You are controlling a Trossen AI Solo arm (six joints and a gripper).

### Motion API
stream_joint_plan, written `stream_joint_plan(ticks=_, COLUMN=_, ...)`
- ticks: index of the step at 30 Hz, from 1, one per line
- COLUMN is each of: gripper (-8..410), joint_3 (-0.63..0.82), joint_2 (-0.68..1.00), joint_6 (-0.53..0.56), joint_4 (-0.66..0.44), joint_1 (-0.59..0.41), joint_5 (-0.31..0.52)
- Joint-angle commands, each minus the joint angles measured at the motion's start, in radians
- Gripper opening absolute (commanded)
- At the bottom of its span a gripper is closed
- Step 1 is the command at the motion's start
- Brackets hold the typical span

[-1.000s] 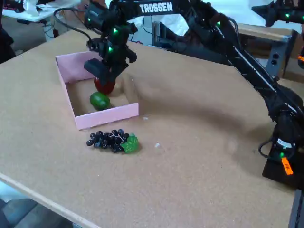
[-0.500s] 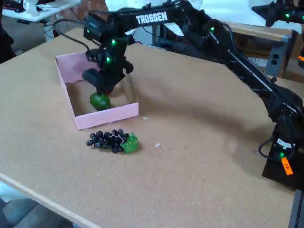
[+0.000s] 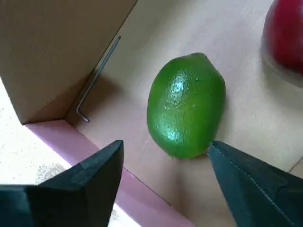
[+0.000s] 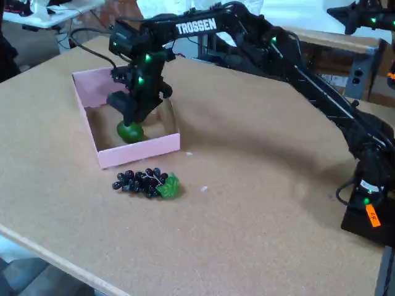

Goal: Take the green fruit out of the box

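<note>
**Jaws came down over the lime**

Brown desk (image 4: 247,203) held the pink box (image 4: 142,150), with a bunch of dark grapes (image 4: 145,183) just outside it. A second before, the gripper (image 3: 165,156) hung higher, over the red apple (image 3: 286,35). It had since dropped low over the green fruit (image 3: 187,104), which lay on the box floor beside the apple. The jaws stood wide open, holding nothing, one on each side of the near end. They were still opening.

red apple (image 3: 286,38) cropped in wrist view; apparently gripper-hidden (image 4: 131,117) elsewhere
</note>
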Motion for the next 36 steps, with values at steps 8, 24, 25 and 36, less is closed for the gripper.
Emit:
stream_joint_plan(ticks=8, gripper=298, joint_3=0.0, joint_2=0.001, joint_6=0.003, joint_4=0.005, joint_1=0.0, joint_5=0.024)
stream_joint_plan(ticks=24, gripper=298, joint_3=0.0, joint_2=0.001, joint_6=-0.019, joint_4=0.018, joint_1=-0.018, joint_5=0.079)
stream_joint_plan(ticks=25, gripper=298, joint_3=0.0, joint_2=0.001, joint_6=-0.019, joint_4=0.02, joint_1=-0.019, joint_5=0.079)
stream_joint_plan(ticks=36, gripper=298, joint_3=0.0, joint_2=0.001, joint_6=-0.037, joint_4=0.063, joint_1=-0.018, joint_5=0.033)
